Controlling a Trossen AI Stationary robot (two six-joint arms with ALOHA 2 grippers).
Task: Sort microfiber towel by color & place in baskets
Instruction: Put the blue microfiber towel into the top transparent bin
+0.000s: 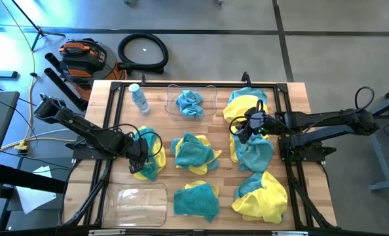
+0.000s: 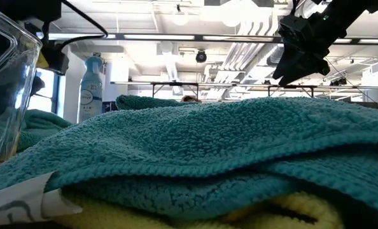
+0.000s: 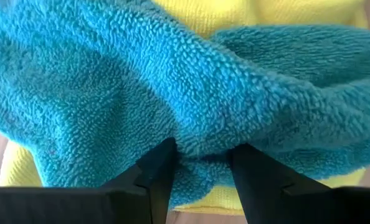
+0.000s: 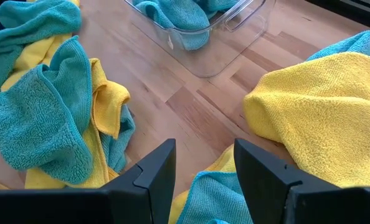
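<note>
Teal and yellow microfiber towels lie in several crumpled piles on the wooden table. My left gripper [image 1: 142,153] [image 3: 203,168] is open and low over the left pile [image 1: 152,161], its fingers on either side of a teal fold. My right gripper [image 1: 245,129] [image 4: 203,168] [image 2: 292,63] is open and hangs in the air above the right-hand piles [image 1: 253,152], touching nothing. One clear basket [image 1: 171,98] [image 4: 232,40] at the far edge holds a teal towel [image 1: 190,103]. A second clear basket [image 1: 141,203] [image 2: 4,83] stands at the near left with nothing in it. My left gripper has its open fingers [image 3: 160,165] set against a raised fold of the top teal towel [image 3: 203,134] of the left pile, one finger on each side of the fold. It comes slanting down from the table's left. The towel lies on a yellow towel [image 3: 23,168] beneath it.
A small light-blue and white spray bottle [image 1: 139,98] stands at the far left beside the far basket. More mixed piles lie in the middle [image 1: 194,152], near middle [image 1: 198,198] and near right [image 1: 263,195]. Bare wood shows between the piles. Black rails run along the table's sides.
</note>
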